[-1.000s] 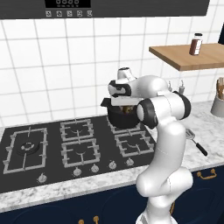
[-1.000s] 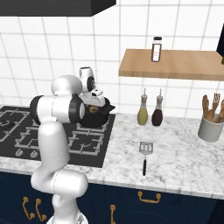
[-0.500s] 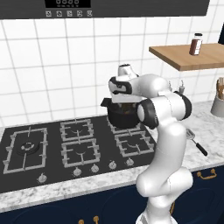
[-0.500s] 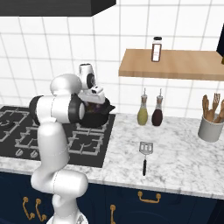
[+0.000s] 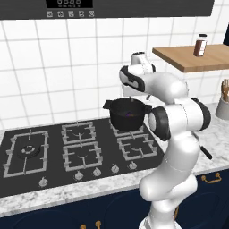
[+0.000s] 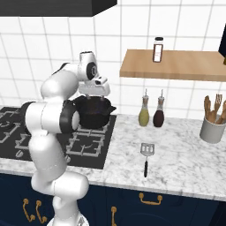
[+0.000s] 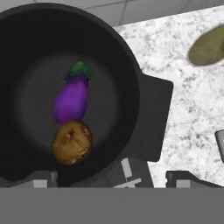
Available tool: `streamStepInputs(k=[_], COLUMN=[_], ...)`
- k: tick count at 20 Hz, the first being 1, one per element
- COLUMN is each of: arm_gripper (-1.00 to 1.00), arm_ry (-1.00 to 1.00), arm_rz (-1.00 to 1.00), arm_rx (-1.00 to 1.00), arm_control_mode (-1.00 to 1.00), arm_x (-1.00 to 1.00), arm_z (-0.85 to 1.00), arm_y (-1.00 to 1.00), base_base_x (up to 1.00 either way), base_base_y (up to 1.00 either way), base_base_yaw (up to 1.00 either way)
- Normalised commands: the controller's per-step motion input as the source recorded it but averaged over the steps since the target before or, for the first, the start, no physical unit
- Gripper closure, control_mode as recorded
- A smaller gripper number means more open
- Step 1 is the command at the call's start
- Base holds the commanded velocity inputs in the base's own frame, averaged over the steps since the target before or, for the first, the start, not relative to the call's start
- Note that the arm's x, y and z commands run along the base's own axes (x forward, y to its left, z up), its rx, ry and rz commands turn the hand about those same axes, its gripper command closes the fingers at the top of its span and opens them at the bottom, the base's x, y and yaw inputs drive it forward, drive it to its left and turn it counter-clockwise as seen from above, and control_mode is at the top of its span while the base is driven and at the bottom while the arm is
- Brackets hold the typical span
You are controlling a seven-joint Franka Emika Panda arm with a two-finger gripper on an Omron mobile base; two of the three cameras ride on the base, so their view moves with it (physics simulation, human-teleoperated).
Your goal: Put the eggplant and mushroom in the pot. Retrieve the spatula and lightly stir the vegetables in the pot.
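Observation:
The black pot (image 5: 127, 117) (image 6: 95, 114) stands on the hob's back right burner. Seen from the hand, the purple eggplant (image 7: 72, 98) and the tan mushroom (image 7: 72, 142) lie touching on the floor of the pot (image 7: 131, 78). My gripper (image 5: 131, 97) (image 6: 98, 94) (image 7: 113, 178) hangs just above the pot, open, with nothing between its fingertips (image 7: 41, 179). On the marble counter to the right of the hob lies the spatula (image 6: 146, 158), its head pointing toward the wall. Its black handle (image 5: 205, 152) peeks out behind my arm.
Two bottles (image 6: 144, 115) (image 6: 158, 116) stand by the wall right of the pot, one showing from above (image 7: 210, 46). A grey cup of wooden utensils (image 6: 212, 128) sits far right. A wooden shelf (image 6: 176, 66) with a spice jar (image 6: 158, 49) hangs above. The hob (image 5: 53, 152) stretches left.
The jaws have spread wide apart. The hand has lifted a little above the pot.

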Motion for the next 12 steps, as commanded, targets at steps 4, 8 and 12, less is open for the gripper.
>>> streamStepInputs(k=[4,8,12], arm_gripper=[-1.00,-1.00,-1.00], arm_ry=[0.05,0.04,0.01], arm_rz=[0.23,0.19,0.24], arm_rx=[-0.02,0.02,0.13], arm_control_mode=[-1.00,-1.00,-1.00], arm_x=[-1.00,-1.00,-0.81], arm_z=[0.02,-0.33,-0.64], arm_y=[-0.37,-0.64,-0.96], base_base_x=[0.00,0.00,0.00], base_base_y=[0.00,0.00,0.00], base_base_yaw=[0.00,0.00,0.00])
